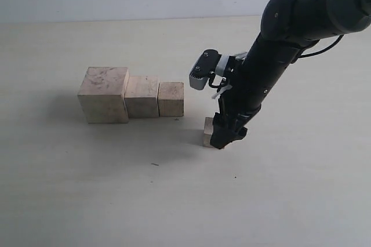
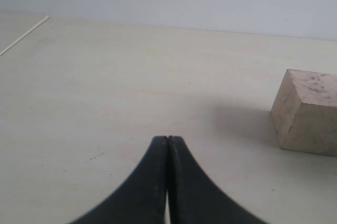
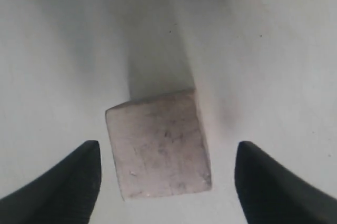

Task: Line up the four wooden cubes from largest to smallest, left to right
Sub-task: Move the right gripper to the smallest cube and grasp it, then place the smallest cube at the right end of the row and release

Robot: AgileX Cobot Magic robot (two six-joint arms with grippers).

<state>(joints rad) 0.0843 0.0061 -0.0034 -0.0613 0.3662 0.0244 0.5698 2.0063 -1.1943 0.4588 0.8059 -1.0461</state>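
**Smallest cube (image 3: 158,142) framed, not yet gripped**

Largest cube (image 1: 104,93), second (image 1: 142,96) and third (image 1: 171,98) touch in a row beyond me. My right gripper (image 3: 167,153) straddles the smallest, jaws spread, ready to clamp. Left gripper (image 2: 167,142) rests pinched together.

We find the row of three cubes (image 1: 142,96) packed face to face, leaving no slot for a finger; between its right end and the smallest cube (image 1: 207,133) a narrow gap lies open; the right gripper (image 3: 166,148) straddles that cube with bare surface on both flanks; its arm (image 1: 272,55) bars the right side; the table (image 1: 116,195) left of and before the row is free.
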